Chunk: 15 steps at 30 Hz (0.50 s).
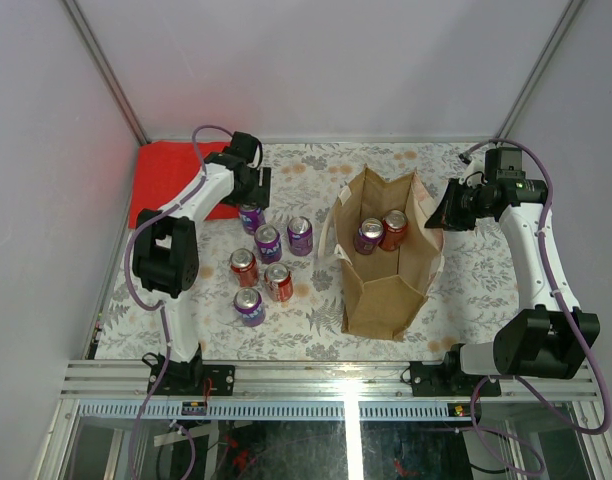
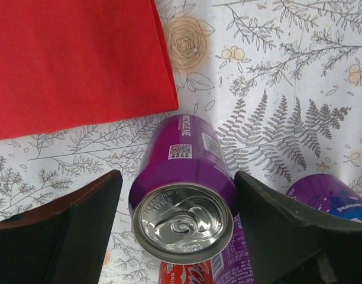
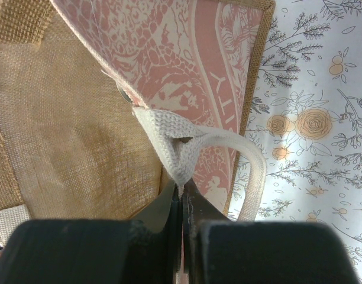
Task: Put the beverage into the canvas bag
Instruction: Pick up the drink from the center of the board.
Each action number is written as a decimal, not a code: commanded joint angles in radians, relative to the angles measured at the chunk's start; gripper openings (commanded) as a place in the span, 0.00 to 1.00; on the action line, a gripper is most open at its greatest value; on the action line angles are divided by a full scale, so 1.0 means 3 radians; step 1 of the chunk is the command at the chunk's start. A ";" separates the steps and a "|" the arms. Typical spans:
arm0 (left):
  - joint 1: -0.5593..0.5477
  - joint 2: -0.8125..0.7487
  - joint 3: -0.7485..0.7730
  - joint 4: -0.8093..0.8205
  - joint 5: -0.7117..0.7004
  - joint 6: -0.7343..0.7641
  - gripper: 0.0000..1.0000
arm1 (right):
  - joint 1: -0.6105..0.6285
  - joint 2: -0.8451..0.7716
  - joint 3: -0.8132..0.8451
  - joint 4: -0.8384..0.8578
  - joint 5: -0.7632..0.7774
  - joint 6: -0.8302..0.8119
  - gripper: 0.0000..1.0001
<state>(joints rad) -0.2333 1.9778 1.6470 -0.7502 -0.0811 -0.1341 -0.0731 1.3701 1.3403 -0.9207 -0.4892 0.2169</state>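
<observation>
TOP VIEW
canvas bag (image 1: 386, 300): upright, mouth open, mid-table, to the right of the loose cans.
bagged cans: 1 purple (image 1: 369, 235) + 1 red (image 1: 394, 228), side by side at the bag's far end.
left gripper (image 1: 251, 197): over the far-left can of the cluster, next to the red cloth (image 1: 166, 185).
beverage can (image 1: 251, 218): purple, upright on the table (image 1: 466, 300), outside the bag.
other loose cans: 2 purple, 2 red, then 1 more purple nearest the arm bases; all upright, close together.
right gripper (image 1: 441, 212): at the bag's right rim.

LEFT WRIST
left gripper (image 2: 178, 177): jaws released, one finger (image 2: 62, 231) on each side of the beverage can (image 2: 184, 201). Thin gap on the left; can't tell if the right one touches.
can top: tab closed.
neighbours: purple can (image 2: 335, 198) to the right, red can (image 2: 181, 275) partly hidden behind the beverage can.
red cloth (image 2: 74, 59): flat, upper left, apart from the can.

RIGHT WRIST
right gripper (image 3: 181, 204): jaws clenched on the canvas bag (image 3: 68, 130) rim, at the sewn base of the cream strap (image 3: 252, 171).
bag wall: burlap inside, pink print outside.
</observation>
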 commanded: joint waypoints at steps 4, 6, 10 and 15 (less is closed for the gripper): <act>0.0041 -0.0118 -0.0105 -0.0050 0.0080 0.0030 0.62 | 0.0003 0.0040 -0.0044 -0.0104 -0.0003 -0.0038 0.00; 0.0041 -0.0125 -0.0114 -0.0066 0.0077 0.0028 0.58 | 0.0003 0.0033 -0.0054 -0.0109 -0.0005 -0.0041 0.00; 0.0044 -0.0157 -0.0168 -0.0088 0.0091 0.0018 0.64 | 0.0002 0.0015 -0.0076 -0.0099 -0.0005 -0.0028 0.00; 0.0036 -0.0193 -0.0231 -0.0083 0.0107 0.0021 0.84 | 0.0003 0.0015 -0.0090 -0.0088 -0.0019 -0.0003 0.00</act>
<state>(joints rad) -0.2325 1.9560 1.5970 -0.7593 -0.0601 -0.1341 -0.0731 1.3708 1.3365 -0.9207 -0.4904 0.2173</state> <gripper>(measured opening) 0.821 0.018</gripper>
